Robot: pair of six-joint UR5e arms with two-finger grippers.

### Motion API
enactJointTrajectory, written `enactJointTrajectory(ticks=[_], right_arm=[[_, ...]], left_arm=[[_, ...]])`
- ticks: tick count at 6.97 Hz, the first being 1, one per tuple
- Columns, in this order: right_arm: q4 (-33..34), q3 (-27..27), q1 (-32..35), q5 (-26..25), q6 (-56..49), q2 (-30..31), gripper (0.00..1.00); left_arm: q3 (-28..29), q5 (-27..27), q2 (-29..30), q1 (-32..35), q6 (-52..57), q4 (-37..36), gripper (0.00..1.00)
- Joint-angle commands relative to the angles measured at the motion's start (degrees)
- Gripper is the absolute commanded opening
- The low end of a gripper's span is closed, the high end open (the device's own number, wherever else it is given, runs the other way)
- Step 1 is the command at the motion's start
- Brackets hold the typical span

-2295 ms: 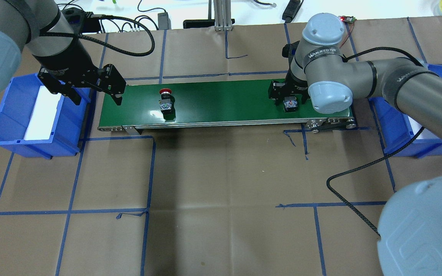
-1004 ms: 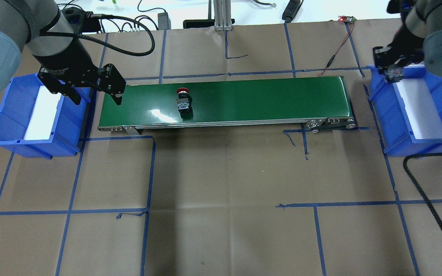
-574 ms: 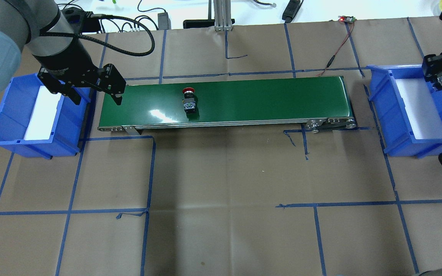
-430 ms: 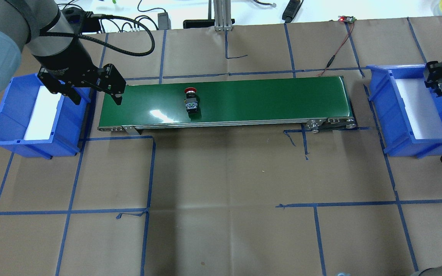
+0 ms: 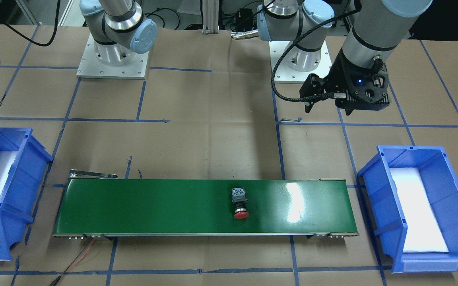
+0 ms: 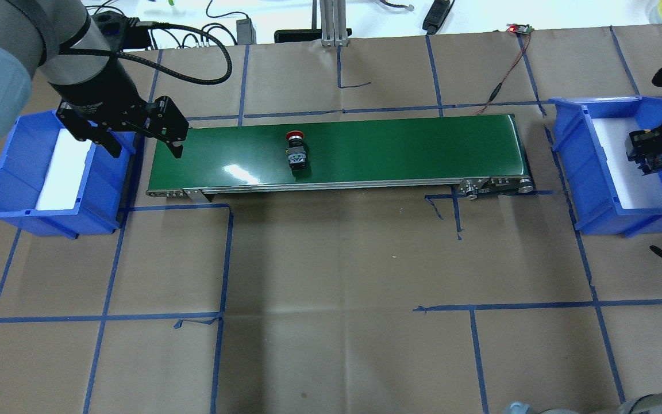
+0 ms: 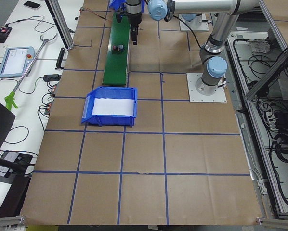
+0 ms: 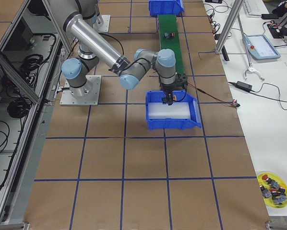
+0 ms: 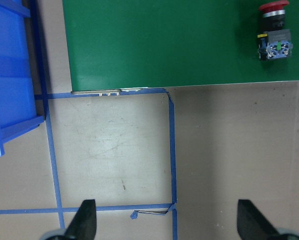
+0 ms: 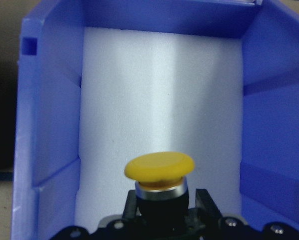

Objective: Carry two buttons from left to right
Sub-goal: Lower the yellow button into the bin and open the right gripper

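The yellow button (image 10: 159, 171) is clamped in the R hand (image 6: 645, 152) directly above the foam floor (image 10: 159, 90) of the R blue bin (image 10: 49, 105), so a straight-down release is judged enough; the red button (image 6: 296, 155) is seen midway on the belt (image 6: 400, 150), w/ the L hand (image 6: 146, 145) spread apart, empty.

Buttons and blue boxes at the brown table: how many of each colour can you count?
Red button: 1
Yellow button: 1
Blue boxes: 2 (left box, right box)
Total: 4

Yellow button (image 10: 159, 169) — red button (image 5: 240, 203)
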State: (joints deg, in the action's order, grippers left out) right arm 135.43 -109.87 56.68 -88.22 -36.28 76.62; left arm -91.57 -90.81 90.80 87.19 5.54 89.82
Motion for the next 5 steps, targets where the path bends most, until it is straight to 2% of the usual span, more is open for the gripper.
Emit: enactJointTrajectory(ticks=[1, 4, 5], right_arm=[[1.6, -1.6, -1.0, 0.2, -1.7, -3.0, 0.02], [2.1, -2.8, -1.1, 0.0, -2.2, -4.8, 0.06], [2.9, -3.1, -1.1, 0.0, -2.1, -4.8, 0.32]], left_arm=[[0.0, -0.1, 0.0, 0.0, 0.0, 0.0, 1.0], [0.1, 0.0, 0.0, 0.0, 0.0, 0.0, 1.0], [0.1, -0.1, 0.0, 0.0, -0.1, 0.0, 1.0]])
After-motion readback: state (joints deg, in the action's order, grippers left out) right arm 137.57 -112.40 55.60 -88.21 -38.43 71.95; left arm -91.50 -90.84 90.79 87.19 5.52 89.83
